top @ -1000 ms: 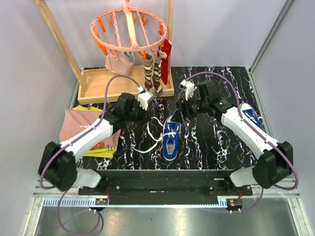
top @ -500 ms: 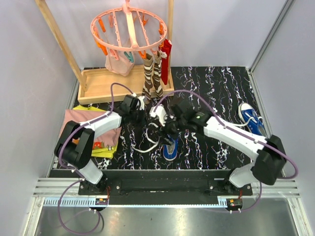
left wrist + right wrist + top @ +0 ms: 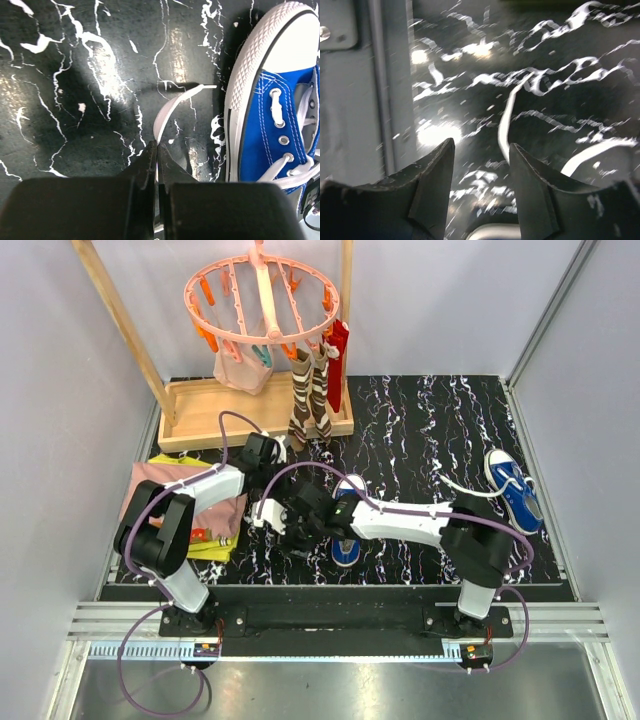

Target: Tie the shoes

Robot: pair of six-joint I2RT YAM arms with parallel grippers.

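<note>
Sweeping further across since half a second ago, the right arm now lies stretched over the centre shoe [image 3: 344,550], its wrist past the shoe toward 9 o'clock, where before it hung right above the laces. The left arm has hardly shifted, its wrist at roughly 10 o'clock from that shoe.

The left gripper [image 3: 156,149] is pinched fully together on a white lace [image 3: 167,107]. In the left wrist view the flat ribbon rises out of the fingertips and curves toward 1 o'clock, its tip near the shoe's white toe cap [image 3: 280,40] but apart from it.

The right gripper [image 3: 481,147] stands wide apart and has hold of nothing. A strip of lace [image 3: 506,117] lies on the black marbled table [image 3: 420,420] ahead of the gap, nearer the finger at 3 o'clock; this view is blurred.

A second shoe [image 3: 512,488] lies at the table's 3 o'clock edge, well apart from the first, its lace trailing toward 9 o'clock. Striped socks [image 3: 310,390] hang at 12 o'clock, and folded clothes [image 3: 170,495] lie at 9 o'clock.
</note>
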